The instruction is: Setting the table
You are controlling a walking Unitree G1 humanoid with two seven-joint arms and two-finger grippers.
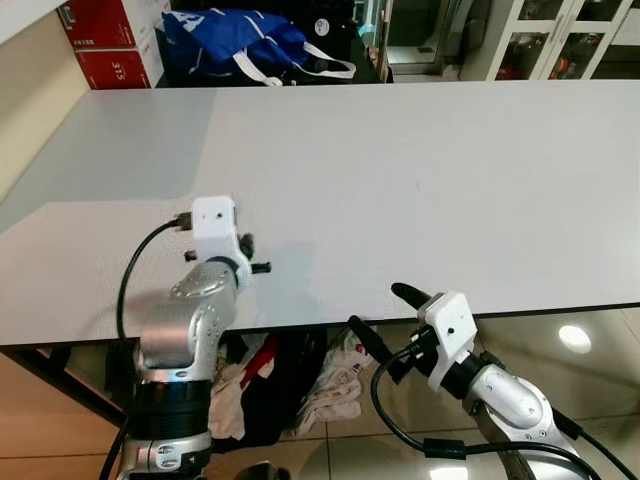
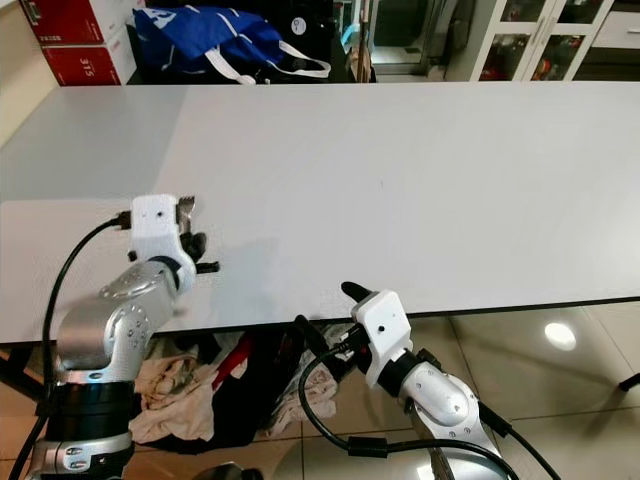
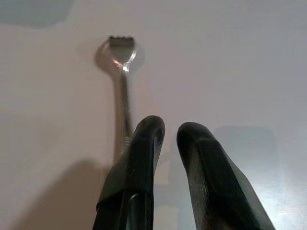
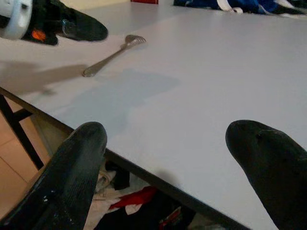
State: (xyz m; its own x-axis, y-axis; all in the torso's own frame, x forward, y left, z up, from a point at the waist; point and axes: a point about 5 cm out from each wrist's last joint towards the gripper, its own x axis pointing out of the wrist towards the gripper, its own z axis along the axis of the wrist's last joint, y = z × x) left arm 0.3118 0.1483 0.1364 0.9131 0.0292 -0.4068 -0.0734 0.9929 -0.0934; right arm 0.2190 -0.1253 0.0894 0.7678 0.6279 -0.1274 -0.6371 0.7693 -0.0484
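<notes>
Steel fork (image 4: 112, 54): flat on white table (image 1: 420, 180), lower left of head frame, near the front edge.
Left gripper (image 3: 165, 136): over the handle, fingers nearly closed, fork free of them.
Right gripper (image 4: 168, 143): lower centre, spread wide, empty, off the table edge.
Risk: you nudge the handle, fork slides off.
Far: blue bag (image 1: 235, 40), upper left.

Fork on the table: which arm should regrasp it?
Left. The left gripper hovers right by the fork; the right gripper sits off the table edge, jaws open, farther away.
</notes>
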